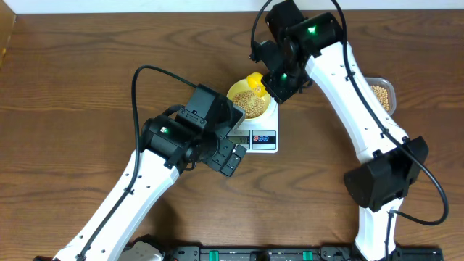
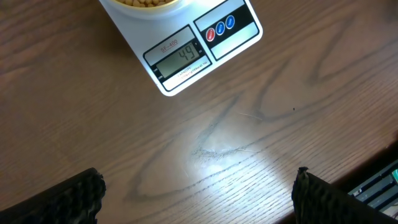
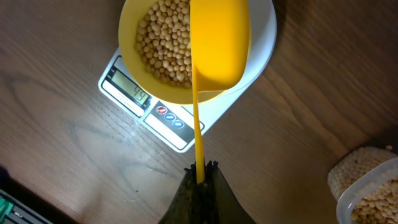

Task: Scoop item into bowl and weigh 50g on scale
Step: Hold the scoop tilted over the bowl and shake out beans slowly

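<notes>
the right gripper [image 3: 200, 180] is clamped on the thin handle of the yellow scoop [image 3: 219, 37], whose cup hangs over the 12 o'clock rim of the bowl [image 3: 132, 59] as seen from overhead. the bowl sits on the scale [image 3: 171, 124], partly filled with beans [image 3: 165, 43]. the display [image 2: 183, 59] appears to read 49, so the target looks one small nudge away.

the main risk is overshoot. it cannot be told whether any beans are left in the cup, and a tilt that drops several at once would push the reading past the mark. a second risk is the cup or handle pressing on the bowl rim, which would falsify the reading or tip the bowl. beans bouncing off the rim could scatter on the surface.

the left gripper [image 2: 199, 186] hangs wide and empty over bare surface at about 7 o'clock of the scale; drifting in, it could bump the scale. the tub [image 1: 382, 94] of spare beans lies at 3 o'clock, well apart.
</notes>
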Available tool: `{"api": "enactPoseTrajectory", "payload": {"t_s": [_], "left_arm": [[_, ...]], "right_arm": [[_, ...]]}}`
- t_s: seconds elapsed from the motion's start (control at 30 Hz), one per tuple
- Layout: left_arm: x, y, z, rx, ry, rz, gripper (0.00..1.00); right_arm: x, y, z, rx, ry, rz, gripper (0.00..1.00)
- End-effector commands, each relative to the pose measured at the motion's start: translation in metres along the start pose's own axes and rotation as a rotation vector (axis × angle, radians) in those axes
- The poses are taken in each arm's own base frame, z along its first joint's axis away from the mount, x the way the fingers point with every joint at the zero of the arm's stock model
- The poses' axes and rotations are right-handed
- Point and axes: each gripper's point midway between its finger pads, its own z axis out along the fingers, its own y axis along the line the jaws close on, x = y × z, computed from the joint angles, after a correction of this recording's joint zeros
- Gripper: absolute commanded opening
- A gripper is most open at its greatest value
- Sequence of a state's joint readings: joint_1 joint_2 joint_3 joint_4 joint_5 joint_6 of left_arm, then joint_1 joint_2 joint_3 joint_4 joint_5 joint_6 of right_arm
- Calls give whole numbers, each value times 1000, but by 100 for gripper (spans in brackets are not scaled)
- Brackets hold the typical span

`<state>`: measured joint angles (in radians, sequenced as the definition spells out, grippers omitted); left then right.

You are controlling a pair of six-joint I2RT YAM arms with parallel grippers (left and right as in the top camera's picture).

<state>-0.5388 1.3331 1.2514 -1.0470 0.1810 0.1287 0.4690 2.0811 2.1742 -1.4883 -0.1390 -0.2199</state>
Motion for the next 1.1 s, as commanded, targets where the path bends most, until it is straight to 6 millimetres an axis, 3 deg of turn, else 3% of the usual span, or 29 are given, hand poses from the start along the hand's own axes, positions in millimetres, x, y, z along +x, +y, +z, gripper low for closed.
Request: {"api": "enactPoseTrajectory", "payload": {"t_s": [0.0, 1.07], "left_arm": [[-3, 0, -5, -3, -18, 5, 98], [-3, 0, -5, -3, -18, 5, 98]], "right_arm": [[-5, 3, -1, 6, -9, -26, 1], [-4, 10, -1, -19, -8, -12, 1]]}}
